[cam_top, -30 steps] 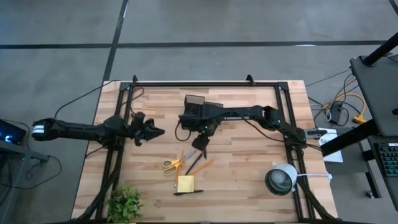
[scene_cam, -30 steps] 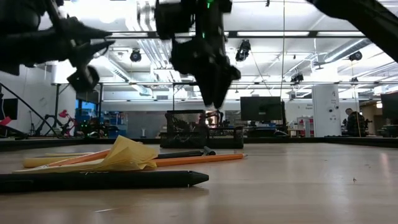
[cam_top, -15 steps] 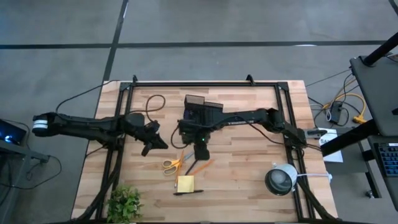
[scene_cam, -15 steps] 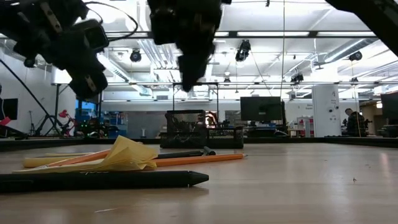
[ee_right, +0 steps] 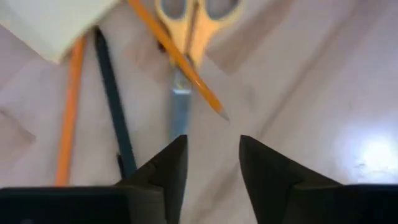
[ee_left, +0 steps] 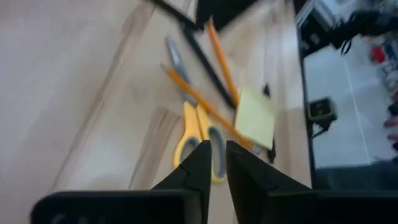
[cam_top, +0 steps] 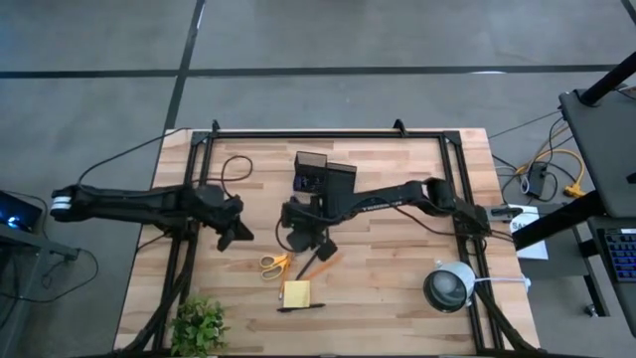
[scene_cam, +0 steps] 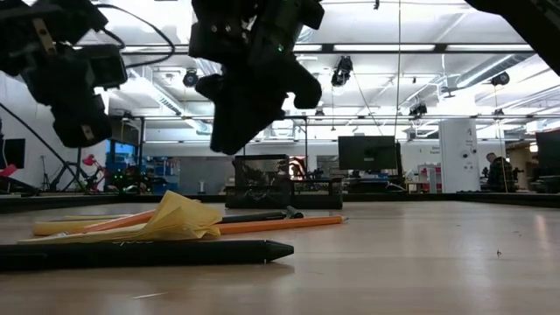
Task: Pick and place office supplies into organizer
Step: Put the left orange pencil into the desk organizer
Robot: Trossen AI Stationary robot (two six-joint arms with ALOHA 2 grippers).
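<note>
The supplies lie in a cluster near the table's middle: yellow-handled scissors (cam_top: 274, 263), a thin orange pencil (ee_right: 180, 62) crossing their blades, another orange pencil (cam_top: 321, 267), a black pen (ee_right: 115, 112) and the yellow sticky-note pad (cam_top: 295, 293), with one more black pen (cam_top: 304, 306) by its near edge. The dark organizer (cam_top: 323, 177) stands farther back. My right gripper (cam_top: 301, 239) (ee_right: 212, 146) hovers open just above the scissors' blade tips (ee_right: 180, 109), touching nothing. My left gripper (cam_top: 237, 237) (ee_left: 216, 149) hangs left of the scissors (ee_left: 196, 124), its fingers almost together, only a slit between them.
A round grey-white lamp (cam_top: 449, 288) sits at the near right. A green plant (cam_top: 199, 323) stands at the near left corner. Bare wood lies between the cluster and the lamp. In the low view, the black pen (scene_cam: 140, 254) and pad (scene_cam: 179, 219) lie nearest the camera.
My right gripper has swung from beside the organizer toward the table's near-left, turning as it went, and now hangs over the scissors' blades. My left gripper has moved a little toward the near edge, closer to the scissors. The supplies have stayed put.
</note>
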